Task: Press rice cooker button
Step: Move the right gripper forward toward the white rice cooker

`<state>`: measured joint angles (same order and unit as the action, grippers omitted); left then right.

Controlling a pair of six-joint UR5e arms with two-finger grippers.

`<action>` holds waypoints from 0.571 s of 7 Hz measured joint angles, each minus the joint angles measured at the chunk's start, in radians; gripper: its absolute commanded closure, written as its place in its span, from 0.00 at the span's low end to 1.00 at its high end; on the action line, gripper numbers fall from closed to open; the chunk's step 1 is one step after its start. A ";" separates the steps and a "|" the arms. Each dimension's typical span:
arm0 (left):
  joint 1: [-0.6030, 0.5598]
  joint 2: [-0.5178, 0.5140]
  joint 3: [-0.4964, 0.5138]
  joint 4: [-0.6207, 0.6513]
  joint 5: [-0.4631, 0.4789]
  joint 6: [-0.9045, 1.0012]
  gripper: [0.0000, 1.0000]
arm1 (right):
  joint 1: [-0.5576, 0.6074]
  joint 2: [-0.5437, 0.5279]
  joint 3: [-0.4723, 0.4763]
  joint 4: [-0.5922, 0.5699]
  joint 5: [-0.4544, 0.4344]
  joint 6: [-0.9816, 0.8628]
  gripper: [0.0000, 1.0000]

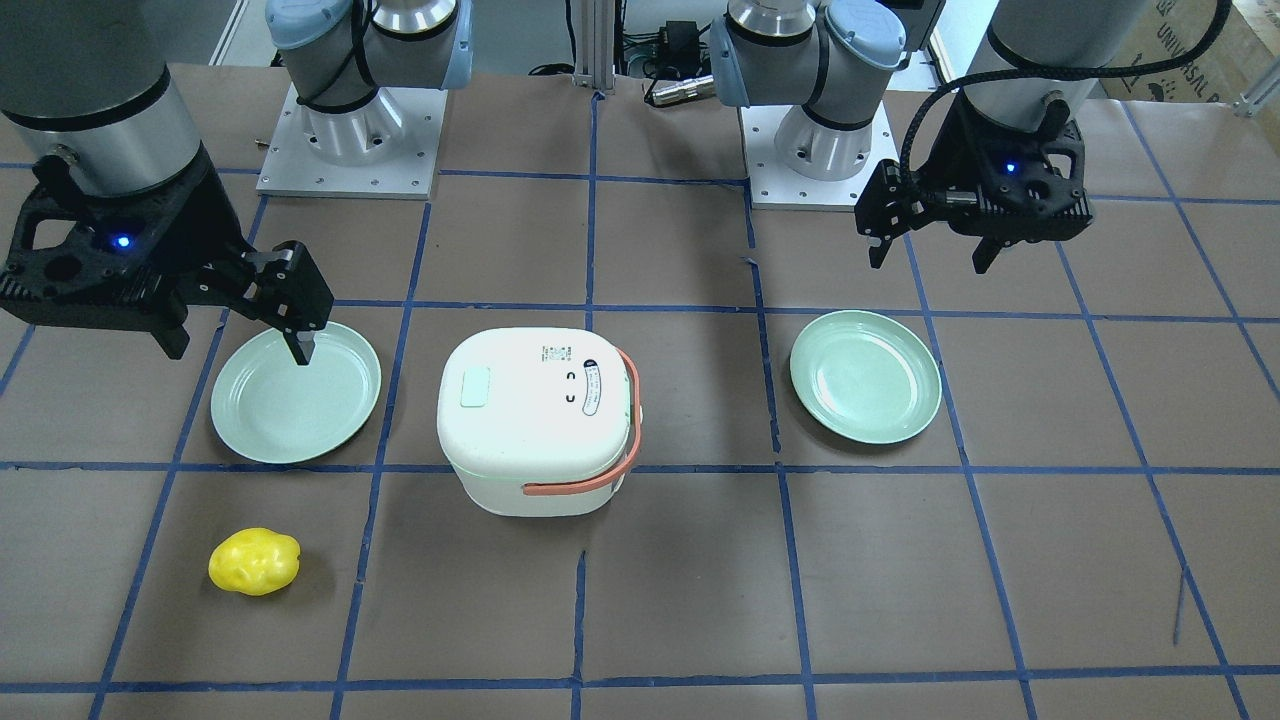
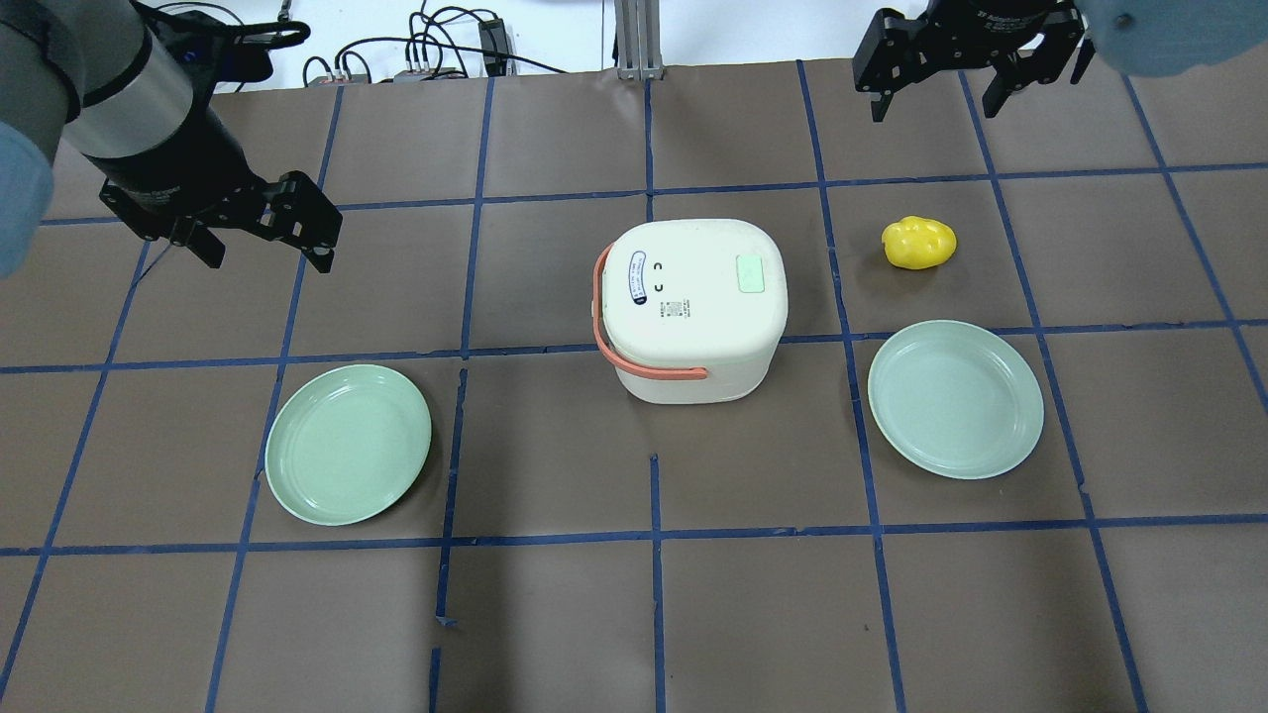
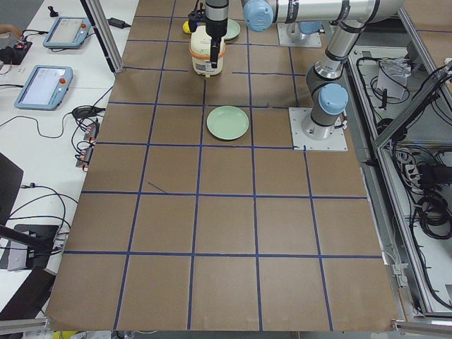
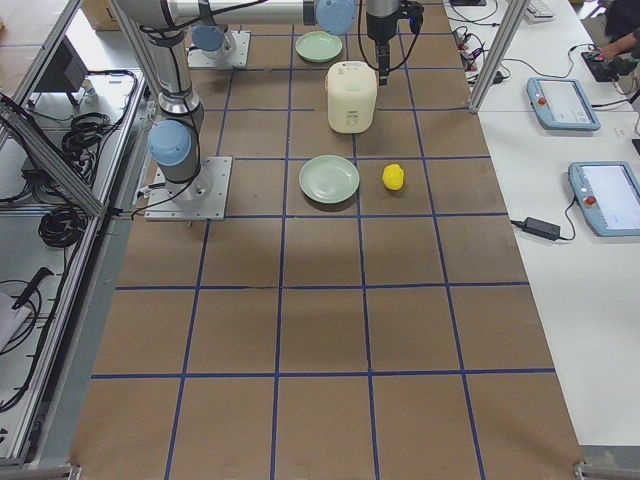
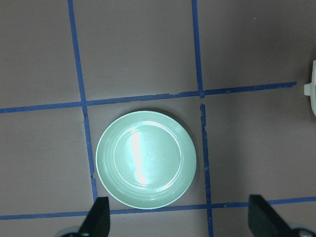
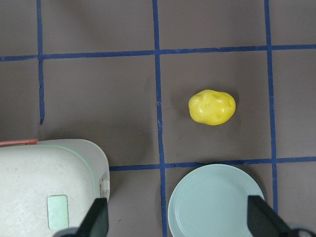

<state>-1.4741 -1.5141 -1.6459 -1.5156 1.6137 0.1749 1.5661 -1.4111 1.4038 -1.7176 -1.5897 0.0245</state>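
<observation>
with the rice cooker [image 2: 693, 327] sat centrally btwn both arms, and the right gripper [image 2: 936, 94] and left gripper [image 2: 267, 255] each spread wide w/ nothing held, the green button [image 2: 751, 274] on its lid is prob best pressed straight down by the nearer right one, fingers closed first.

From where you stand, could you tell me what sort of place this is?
Most likely a robotics lab cell: a table gridded with blue tape, arms bolted to base plates, and teach pendants on a side bench.
</observation>
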 measured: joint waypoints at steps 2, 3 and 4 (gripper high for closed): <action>0.000 0.000 0.000 0.000 0.000 0.000 0.00 | 0.002 0.001 -0.002 -0.009 0.004 0.002 0.00; 0.000 0.000 0.000 0.000 0.000 0.000 0.00 | 0.011 -0.002 -0.005 -0.010 0.016 0.011 0.00; 0.000 0.000 0.000 0.000 0.000 0.000 0.00 | 0.029 -0.005 -0.012 -0.010 0.035 0.038 0.00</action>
<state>-1.4742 -1.5140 -1.6459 -1.5156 1.6137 0.1749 1.5952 -1.4161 1.3914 -1.7276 -1.5545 0.0621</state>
